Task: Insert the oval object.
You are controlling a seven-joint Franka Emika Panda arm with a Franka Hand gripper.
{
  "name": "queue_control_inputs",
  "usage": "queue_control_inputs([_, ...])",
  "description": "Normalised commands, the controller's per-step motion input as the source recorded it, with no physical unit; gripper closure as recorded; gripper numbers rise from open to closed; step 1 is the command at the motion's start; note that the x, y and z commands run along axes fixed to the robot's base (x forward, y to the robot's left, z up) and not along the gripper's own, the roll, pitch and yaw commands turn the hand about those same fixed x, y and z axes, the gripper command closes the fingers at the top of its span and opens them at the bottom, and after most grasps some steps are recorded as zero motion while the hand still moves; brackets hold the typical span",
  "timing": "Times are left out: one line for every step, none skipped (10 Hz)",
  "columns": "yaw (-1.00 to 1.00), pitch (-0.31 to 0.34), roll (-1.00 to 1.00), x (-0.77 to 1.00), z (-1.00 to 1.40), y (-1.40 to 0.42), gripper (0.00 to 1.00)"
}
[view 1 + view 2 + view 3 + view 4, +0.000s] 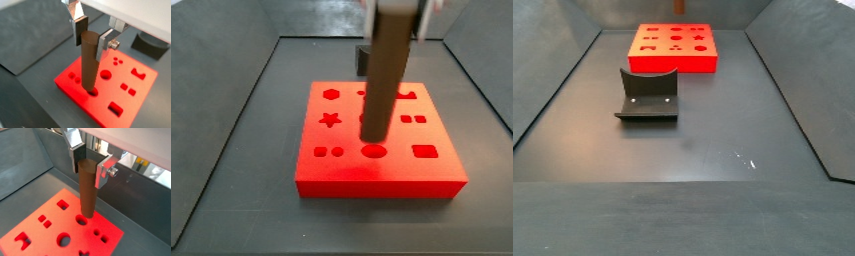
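Note:
My gripper [91, 36] is shut on the top of the oval object [89, 65], a long smooth dark-brown peg that hangs upright over the red block [137, 97]. The peg's lower end hangs above the block's top face, near an oval hole. Both wrist views show the same grip [88, 164], peg [86, 190] and hole [81, 220]. In a side view the peg [382, 80] stands blurred over the red block [372, 180]. Another side view shows the block [673, 62] far off, with no gripper but the peg's lower end at the top edge.
The red block has several other shaped holes, among them a round one [105, 74] and a star [330, 121]. The dark fixture stands on the grey floor beside the block [148, 45], also in a side view [647, 97]. Grey walls surround the floor [553, 90].

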Motion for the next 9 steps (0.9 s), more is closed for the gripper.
queue_control_inputs([-0.15,0.019,0.18,0.41,-0.41,0.03,1.00])
queue_control_inputs([-0.02,0.020,0.12,0.09,-0.19,0.06,1.00])
queue_control_inputs([0.00,0.000,0.02,0.00,0.00,0.00,1.00])
queue_control_inputs([0.00,0.010,0.00,0.12,-0.03,0.00,1.00])
queue_control_inputs([-0.13,0.053,0.10,0.23,-0.09,0.02,1.00])
queue_control_inputs([-0.13,0.019,0.08,0.00,-0.05,0.05,1.00])
queue_control_inputs([-0.06,0.000,0.02,-0.01,-0.04,0.09,1.00])
queue_control_inputs([0.00,0.000,0.02,0.00,-0.01,0.05,1.00])
queue_control_inputs([-0.07,0.000,0.10,-0.10,-0.10,0.20,1.00])
